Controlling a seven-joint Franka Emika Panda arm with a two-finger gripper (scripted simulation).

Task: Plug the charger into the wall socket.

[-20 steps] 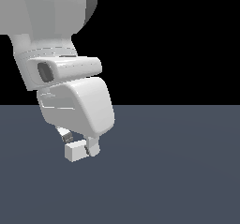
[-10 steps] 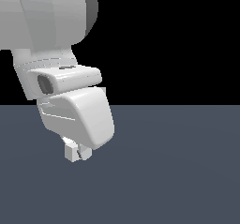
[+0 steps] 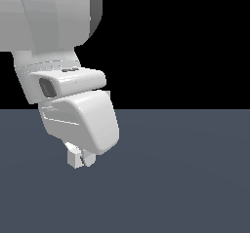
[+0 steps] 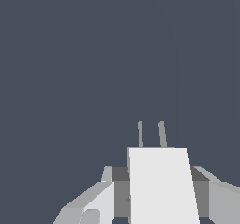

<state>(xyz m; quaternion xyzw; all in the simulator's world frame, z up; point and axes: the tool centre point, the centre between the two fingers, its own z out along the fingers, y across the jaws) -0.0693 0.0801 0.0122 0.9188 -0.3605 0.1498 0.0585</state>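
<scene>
In the wrist view the gripper point(image 4: 157, 197) is clamped on the charger point(image 4: 161, 185), its fingers point(image 4: 96, 202) pressing the block's 2 flanks. The charger's long axis runs straight out from the claw, and its 2 grey prongs point(image 4: 151, 134) lead, pointing away from the wrist. It is a plain white rectangular block. Beyond the prongs lies bare dark floor point(image 4: 84, 54); a sliver of the wall socket shows at the wrist view's top left corner, ahead and to the left of the prongs. In the exterior view the block point(image 3: 75, 160) rests just under the arm's hand, on the floor.
</scene>
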